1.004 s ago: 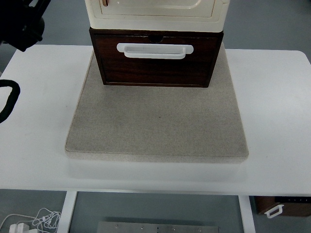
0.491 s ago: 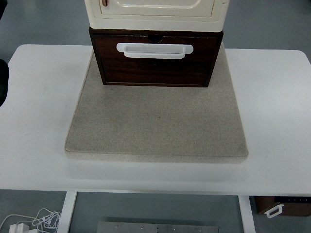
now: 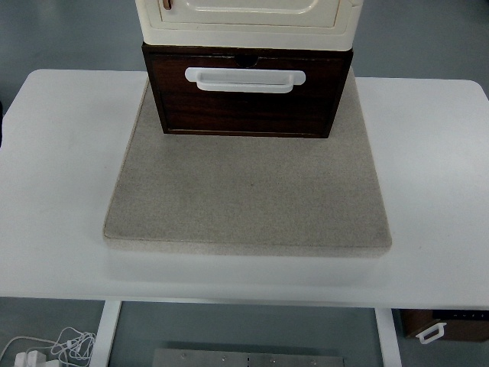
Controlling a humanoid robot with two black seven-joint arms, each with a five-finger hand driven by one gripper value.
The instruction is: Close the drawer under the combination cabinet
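A dark brown wooden drawer with a white handle sits under a cream cabinet at the back middle of the table. The drawer front lines up with the brown frame around it; whether it is fully pushed in I cannot tell from this angle. The stack stands on a beige stone-like mat. Neither robot hand shows in this view.
The white table spreads out on both sides of the mat. Below the table's near edge are a white cable on the floor at left and another brown drawer with a white handle at right.
The black left arm, seen at the left edge a second ago, has pulled back out of the picture. The drawer and cabinet have not moved.
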